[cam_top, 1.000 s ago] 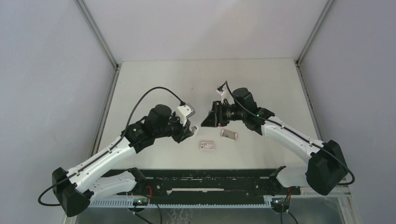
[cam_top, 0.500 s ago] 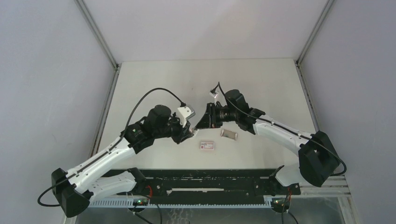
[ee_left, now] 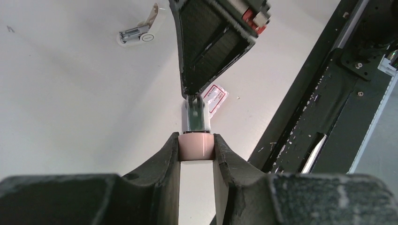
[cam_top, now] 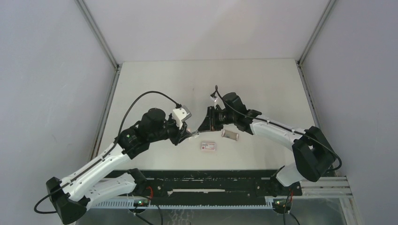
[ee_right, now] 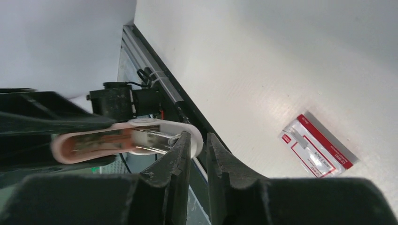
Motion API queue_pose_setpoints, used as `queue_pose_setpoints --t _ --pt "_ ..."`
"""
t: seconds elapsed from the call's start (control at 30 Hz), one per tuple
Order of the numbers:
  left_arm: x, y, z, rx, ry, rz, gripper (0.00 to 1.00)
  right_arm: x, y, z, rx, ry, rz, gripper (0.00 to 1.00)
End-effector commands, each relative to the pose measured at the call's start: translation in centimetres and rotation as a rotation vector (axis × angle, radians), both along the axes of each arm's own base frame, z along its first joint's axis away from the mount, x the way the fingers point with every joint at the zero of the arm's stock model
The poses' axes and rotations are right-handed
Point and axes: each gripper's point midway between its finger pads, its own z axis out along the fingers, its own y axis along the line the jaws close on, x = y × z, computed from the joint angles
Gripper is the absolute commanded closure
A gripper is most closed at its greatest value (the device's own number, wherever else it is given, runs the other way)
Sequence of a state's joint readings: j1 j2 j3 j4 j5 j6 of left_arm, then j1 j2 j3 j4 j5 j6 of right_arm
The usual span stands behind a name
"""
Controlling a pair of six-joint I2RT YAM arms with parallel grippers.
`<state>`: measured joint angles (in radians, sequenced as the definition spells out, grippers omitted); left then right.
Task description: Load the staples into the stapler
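Note:
My left gripper is shut on the pink rear end of the stapler and holds it above the table. The stapler's white front end with its metal channel points at my right gripper. Its jaws are almost closed with nothing between them, and the left fingertip sits against the stapler's white tip. The staples, a small grey-tan block, lie on the table under the right wrist and also show in the left wrist view.
A small white box with a red label lies on the table just below the two grippers. A black rail runs along the near table edge. Grey walls enclose the table.
My right gripper has moved left and reached the front tip of the stapler. My left arm has shifted slightly left and up, still holding the stapler.

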<state>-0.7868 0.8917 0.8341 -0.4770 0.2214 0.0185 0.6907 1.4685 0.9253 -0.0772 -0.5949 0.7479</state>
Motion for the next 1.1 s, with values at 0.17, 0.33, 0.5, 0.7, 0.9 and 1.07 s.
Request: queue_pose_setpoints --t 0.17,0.33,0.5,0.7,0.9,1.07 --pt "0.8 -0.2 3.8 -0.137 -0.136 0.04 1.0 -1.1 0.9 -1.7 0.031 0.046 0.043 0.82" --pt "1.5 0.6 3.8 -0.118 -0.138 0.102 1.0 -0.2 -0.2 -1.4 -0.008 -0.015 0.006 0.79" --pt "3.0 1.6 5.4 -0.192 -0.12 0.276 1.0 2.0 -3.9 -0.3 -0.06 -0.158 -0.104 0.69" --pt "4.2 0.1 7.2 -0.459 -0.161 0.33 1.0 3.5 -7.9 0.4 -0.155 -0.308 -0.188 0.59" --pt "6.0 -1.8 4.9 -0.382 -0.279 0.241 1.0 3.6 -10.1 -0.2 -0.232 -0.394 -0.226 0.54" --pt "8.1 -3.2 1.0 -0.326 -0.34 0.228 1.0 3.3 -10.7 -0.5 -0.212 -0.407 -0.263 0.53"
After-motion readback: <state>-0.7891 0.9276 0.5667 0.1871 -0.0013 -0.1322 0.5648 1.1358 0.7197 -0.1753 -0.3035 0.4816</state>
